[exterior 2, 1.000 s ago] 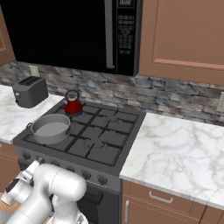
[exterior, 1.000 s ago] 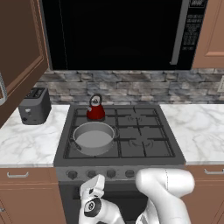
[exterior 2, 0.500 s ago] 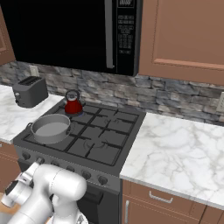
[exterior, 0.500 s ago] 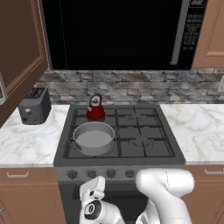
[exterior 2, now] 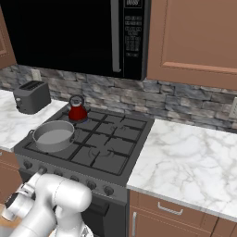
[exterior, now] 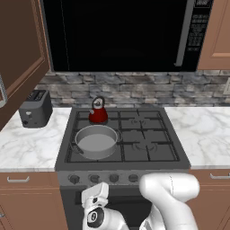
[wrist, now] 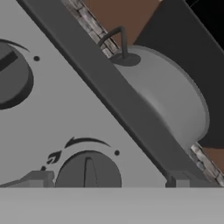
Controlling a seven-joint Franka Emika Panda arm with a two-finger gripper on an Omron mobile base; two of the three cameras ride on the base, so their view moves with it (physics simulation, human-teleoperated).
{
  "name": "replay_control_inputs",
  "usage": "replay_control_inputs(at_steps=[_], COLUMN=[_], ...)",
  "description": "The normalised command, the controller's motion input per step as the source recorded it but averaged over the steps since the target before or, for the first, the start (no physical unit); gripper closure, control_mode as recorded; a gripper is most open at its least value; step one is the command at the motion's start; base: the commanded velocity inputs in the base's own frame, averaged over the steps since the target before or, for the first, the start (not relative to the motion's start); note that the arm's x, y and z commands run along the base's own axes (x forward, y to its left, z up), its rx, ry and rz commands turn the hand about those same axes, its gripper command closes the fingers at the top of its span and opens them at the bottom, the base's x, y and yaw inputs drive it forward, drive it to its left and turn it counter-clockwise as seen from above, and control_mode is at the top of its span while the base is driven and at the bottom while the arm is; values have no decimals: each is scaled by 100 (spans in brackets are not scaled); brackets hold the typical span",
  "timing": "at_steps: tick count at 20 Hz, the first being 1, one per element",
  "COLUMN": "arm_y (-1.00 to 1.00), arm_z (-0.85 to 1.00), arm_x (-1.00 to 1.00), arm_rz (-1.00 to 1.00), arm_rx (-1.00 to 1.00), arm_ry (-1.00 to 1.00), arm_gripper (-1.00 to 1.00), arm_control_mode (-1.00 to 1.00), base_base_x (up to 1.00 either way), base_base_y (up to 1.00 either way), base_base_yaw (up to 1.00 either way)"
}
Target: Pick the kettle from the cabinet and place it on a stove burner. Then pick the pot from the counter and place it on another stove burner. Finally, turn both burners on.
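Observation:
The red kettle (exterior: 98, 111) (exterior 2: 77, 111) stands on the back left stove burner. In front of it the grey pot (exterior: 95, 141) (exterior 2: 53, 135) sits on the front left burner (exterior: 72, 152). My gripper (exterior: 96, 191) hangs low in front of the stove's knob row (exterior: 113, 178). In the hand view the gripper (wrist: 109, 179) is open, its fingertips (wrist: 39, 178) wide apart on either side of a round knob (wrist: 87, 170), not closed on it. A second knob (wrist: 11, 74) lies further along the panel, and the pot (wrist: 170, 96) rises beyond the stove's edge.
A dark grey toaster (exterior: 33, 112) stands on the marble counter (exterior: 27, 148) left of the stove. A black microwave (exterior: 121, 36) hangs above the cooktop. An open brown cabinet door (exterior: 20, 54) juts out at upper left. Drawers with silver handles (exterior 2: 169, 209) sit under the right counter.
The hand has edged slightly lower in front of the knob row. Kettle and pot have not moved, and the jaws stay open.

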Motion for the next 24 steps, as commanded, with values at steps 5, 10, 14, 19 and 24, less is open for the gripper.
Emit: replay_control_inputs(at_steps=[5,10,14,19,24], arm_y=[50,55,50,16,0], arm_z=[0,0,0,0,-2], arm_x=[-51,-50,-45,-22,-3], arm_rz=[3,1,0,2,7], arm_rx=[3,2,4,13,34], arm_ry=[0,0,0,0,0], arm_gripper=[-100,-100,-100,-100,-100], arm_control_mode=[-100,-100,-100,-100,-100], base_base_x=[0,0,0,0,0], base_base_y=[0,0,0,0,0], base_base_yaw=[0,0,0,0,0])
